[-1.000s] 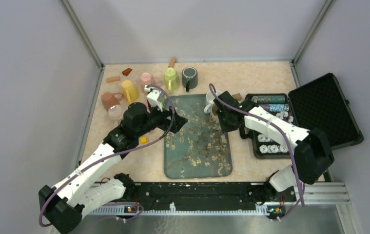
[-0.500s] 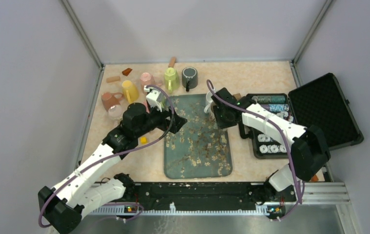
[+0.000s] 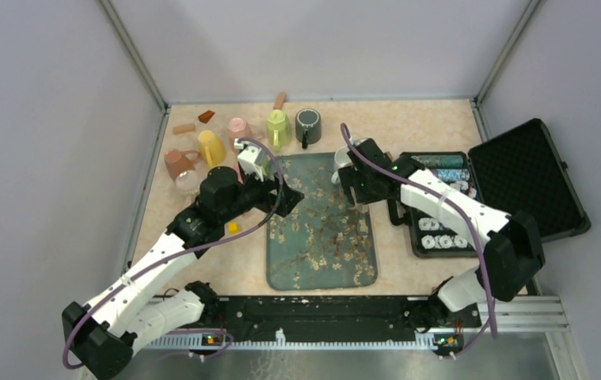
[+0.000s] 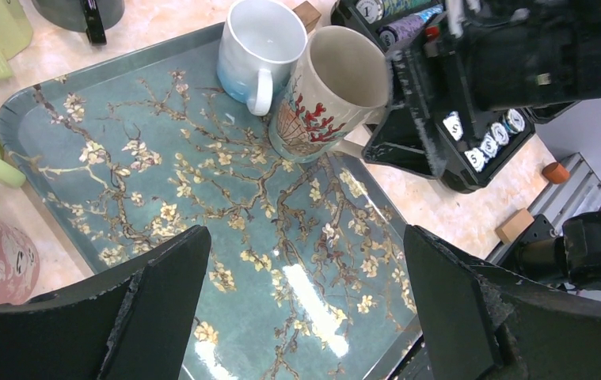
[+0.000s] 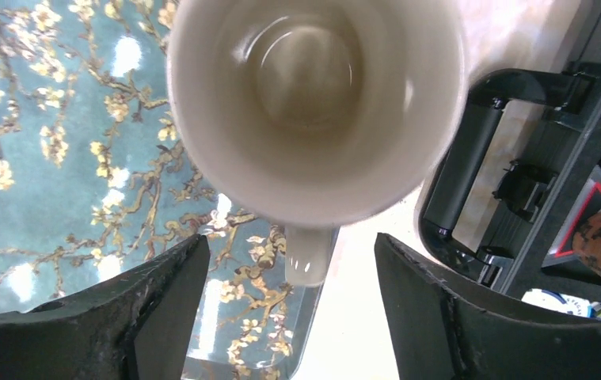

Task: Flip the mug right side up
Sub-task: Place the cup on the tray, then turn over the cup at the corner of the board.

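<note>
1. The cream mug (image 4: 327,93) with a red coral print stood mouth up on the far right corner of the blossom-patterned tray (image 4: 281,261), so the turn itself looked done
2. It sat just beside a white mug (image 4: 256,49); whether the two touched could not be told
3. Its handle (image 5: 310,257) reached out over the tray's rim towards the black case (image 3: 438,207)
4. The right gripper (image 5: 289,244) hung directly above the cream mug with its jaws standing well apart and holding nothing; neither finger visibly touched the mug
5. The left gripper (image 4: 305,233) hovered over the left side of the tray, its pincer spread wide and empty
6. The mug looked like glazed ceramic: stiff, probably fairly heavy for its size, and slick under hard fingers
7. It would likely chip if knocked against the white mug or the tray's rim
8. If it needed taking again, the surest hold seemed to be on the wall at the lip, one finger inside and one outside, on the side away from the white mug
9. A grip across the whole body looked close to the width of the open jaws, and the handle seemed too thin and smooth to trust
10. The base stood close to the rim, so any nudge sideways risked tipping it off the tray
</note>
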You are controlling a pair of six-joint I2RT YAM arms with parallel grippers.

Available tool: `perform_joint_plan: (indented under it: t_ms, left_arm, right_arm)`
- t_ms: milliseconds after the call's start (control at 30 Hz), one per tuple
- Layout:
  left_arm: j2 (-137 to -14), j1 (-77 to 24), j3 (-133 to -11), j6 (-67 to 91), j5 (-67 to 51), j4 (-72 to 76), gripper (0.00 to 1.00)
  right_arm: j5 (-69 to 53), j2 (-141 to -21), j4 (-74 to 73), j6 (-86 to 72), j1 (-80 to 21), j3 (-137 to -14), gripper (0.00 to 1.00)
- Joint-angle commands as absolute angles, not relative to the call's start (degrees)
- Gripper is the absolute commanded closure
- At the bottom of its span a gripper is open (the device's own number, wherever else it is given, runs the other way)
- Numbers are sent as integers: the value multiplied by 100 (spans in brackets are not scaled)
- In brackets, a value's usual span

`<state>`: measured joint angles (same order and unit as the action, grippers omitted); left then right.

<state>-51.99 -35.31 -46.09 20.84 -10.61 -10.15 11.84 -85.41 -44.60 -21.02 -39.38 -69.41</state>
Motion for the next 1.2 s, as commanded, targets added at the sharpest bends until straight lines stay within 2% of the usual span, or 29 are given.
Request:
perform_joint_plan:
  t_ms: [0,200,567,933,1167]
  left_arm:
    - [-5303,-3533,-4950,2116,-916,-885,2]
    - [-5834,-3528,-5385,2053,-538,-989,2]
    - [-8005,-3498,-7043,1472,493,-974,2]
    - [-10750,-2889,-9217,1097,134,-1298,2]
    - [-12090,-2642,-10493,932,27,-1699,6]
  right_arm:
    - [1139,-7860,-4401,-2039,-4017,-6998,20]
    - [1075,-7335,-4358,-1989,-4017,-6949,1]
    - [1093,-6503,-3717,-1958,-4012,-6952,1]
    - [1028,-5637,-3604,-2204,-4014,-7168,1]
    - [1072,-5320,-3742,-2351,-4013,-7272,1]
